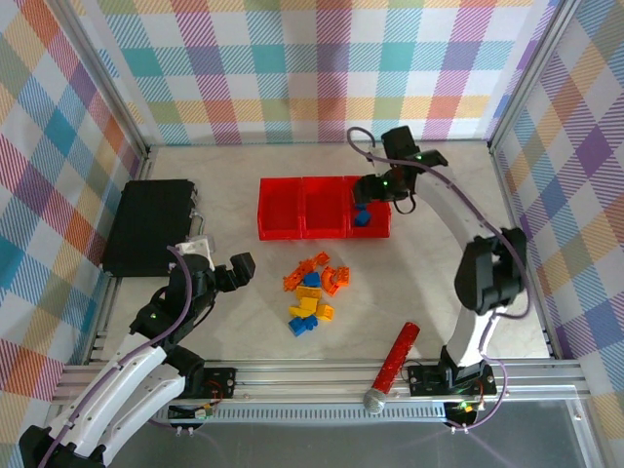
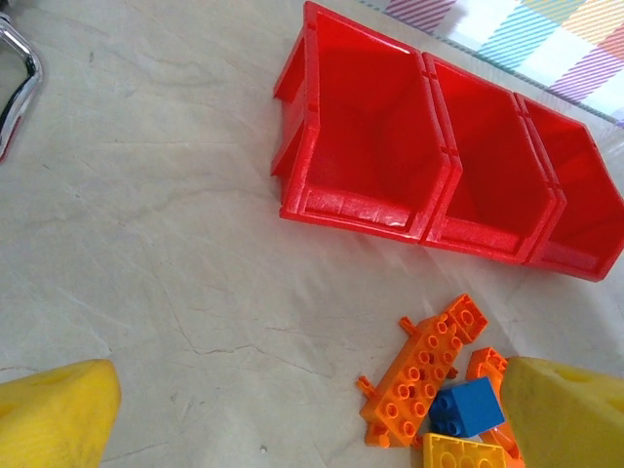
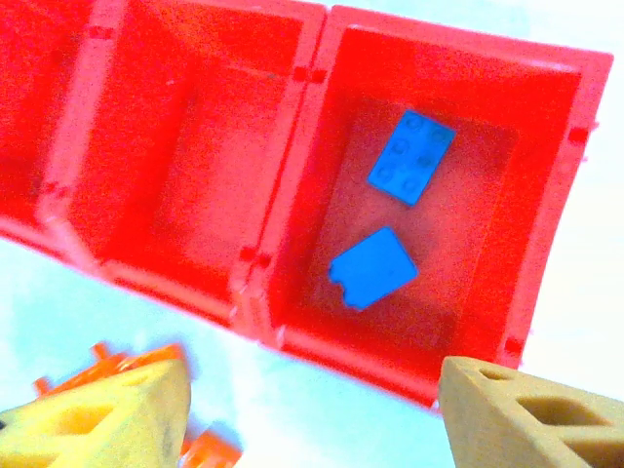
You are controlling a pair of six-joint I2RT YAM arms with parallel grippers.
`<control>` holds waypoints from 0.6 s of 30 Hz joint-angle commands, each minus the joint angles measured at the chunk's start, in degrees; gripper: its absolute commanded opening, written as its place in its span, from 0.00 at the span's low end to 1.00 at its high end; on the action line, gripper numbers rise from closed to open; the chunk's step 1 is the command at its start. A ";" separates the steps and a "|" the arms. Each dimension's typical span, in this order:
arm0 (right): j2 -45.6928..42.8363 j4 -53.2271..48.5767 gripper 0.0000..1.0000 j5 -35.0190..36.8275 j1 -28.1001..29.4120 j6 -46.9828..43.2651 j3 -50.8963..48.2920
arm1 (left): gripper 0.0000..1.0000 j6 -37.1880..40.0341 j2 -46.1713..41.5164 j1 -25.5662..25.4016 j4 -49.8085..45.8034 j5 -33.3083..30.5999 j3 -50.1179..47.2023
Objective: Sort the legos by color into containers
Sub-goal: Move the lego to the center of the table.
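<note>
Right wrist view has the right gripper (image 3: 312, 417) above the near wall of the end bin (image 3: 561, 214). Its fingers (image 3: 107, 409) are spread apart with nothing between them. Inside that bin lie two blue bricks that do not touch. One blue brick (image 3: 411, 156) sits studs up toward the far wall, and the other blue brick (image 3: 372, 268) lies nearer the front. The middle bin (image 3: 195, 166) adjoins the end bin on the left, sharing a wall. In the left wrist view the left gripper (image 2: 312, 419) is opened wide above the table (image 2: 175, 244), also holding nothing. A long orange brick (image 2: 419, 375), a small blue brick (image 2: 470, 409) and a yellow brick (image 2: 458, 453) lie just beside its right finger (image 2: 565, 409). From the top camera, the row of three red bins (image 1: 302, 232) stands toward the back of the table, and the right arm (image 1: 458, 224) curves over to its right end. The loose pile of bricks (image 1: 312, 292), orange, yellow and blue, lies in front of the bins, just right of the left gripper. A black case (image 1: 146, 226) lies at the far left, and a red glitter tube (image 1: 395, 359) lies by the front rail.
</note>
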 commanded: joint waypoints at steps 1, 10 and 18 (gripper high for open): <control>-5.96 2.30 0.68 -6.16 0.07 8.85 -8.14 | 1.00 0.61 0.31 -0.63 0.51 1.42 -0.36; -17.86 8.82 0.72 -2.72 7.16 27.40 -26.84 | 1.00 1.02 2.83 -0.63 5.00 2.57 -1.73; -15.66 10.56 0.78 2.38 15.59 34.05 -31.55 | 1.00 1.69 3.74 -0.66 6.18 3.23 -2.01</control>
